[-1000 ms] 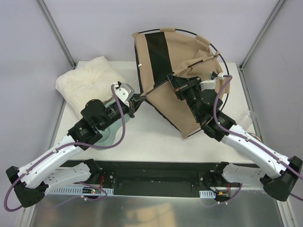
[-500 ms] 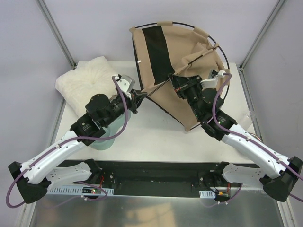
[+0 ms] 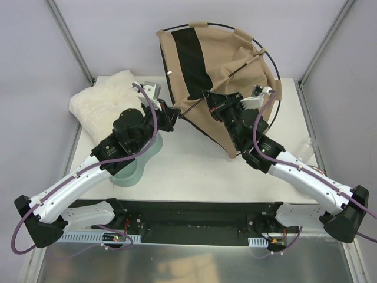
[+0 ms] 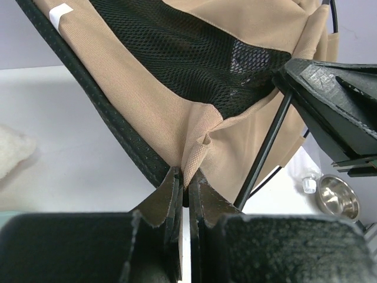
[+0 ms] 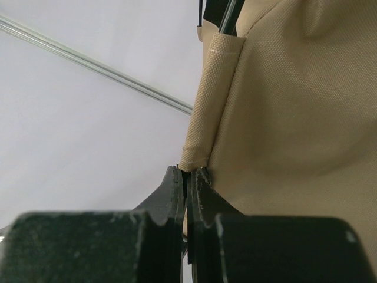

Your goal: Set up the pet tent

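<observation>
The pet tent, tan fabric with a black mesh panel and a thin black hoop pole, hangs lifted above the back of the table. My left gripper is shut on the tent's lower left fabric corner, next to the black edge band. My right gripper is shut on a tan pole sleeve on the tent's front. A straight black pole runs between the two grippers. The right gripper's body shows at the right of the left wrist view.
A white fluffy cushion lies at the back left of the table. A pale teal bowl sits under the left arm. A steel bowl and a small clear cap lie near the table's right edge.
Both arms have moved slightly at about the same height, shifting the tent a little. Both grips are unchanged.
</observation>
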{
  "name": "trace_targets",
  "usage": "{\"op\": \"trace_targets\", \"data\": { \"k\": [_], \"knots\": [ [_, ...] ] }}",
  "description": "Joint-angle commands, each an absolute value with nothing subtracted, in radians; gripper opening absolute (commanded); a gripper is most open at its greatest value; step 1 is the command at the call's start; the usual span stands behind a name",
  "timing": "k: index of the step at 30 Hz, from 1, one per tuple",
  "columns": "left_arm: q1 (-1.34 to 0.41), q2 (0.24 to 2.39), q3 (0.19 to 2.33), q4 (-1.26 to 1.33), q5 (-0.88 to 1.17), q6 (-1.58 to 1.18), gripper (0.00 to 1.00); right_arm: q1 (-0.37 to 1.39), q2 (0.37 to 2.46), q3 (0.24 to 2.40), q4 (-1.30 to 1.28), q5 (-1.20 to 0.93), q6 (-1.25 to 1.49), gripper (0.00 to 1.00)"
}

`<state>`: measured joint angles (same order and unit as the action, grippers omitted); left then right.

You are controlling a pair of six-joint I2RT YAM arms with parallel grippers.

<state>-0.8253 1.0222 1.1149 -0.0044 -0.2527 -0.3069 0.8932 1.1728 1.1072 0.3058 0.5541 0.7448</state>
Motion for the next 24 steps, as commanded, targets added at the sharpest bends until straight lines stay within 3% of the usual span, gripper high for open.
{"op": "trace_targets", "data": {
  "k": [1,18,24],
  "knots": [
    [-0.831,1.011,1.169,0.031,-0.301,-0.336,0.00,0.893,1.175,1.143,0.325,0.611,0.687,0.00],
    [-0.833,1.006,1.167,0.025,-0.331,-0.429,0.00,0.965,1.278,1.226,0.325,0.611,0.687,0.00],
    [-0.833,1.008,1.186,-0.038,-0.451,-0.509,0.00,0.988,1.256,1.226,0.238,0.611,0.687,0.00]
  ]
}}
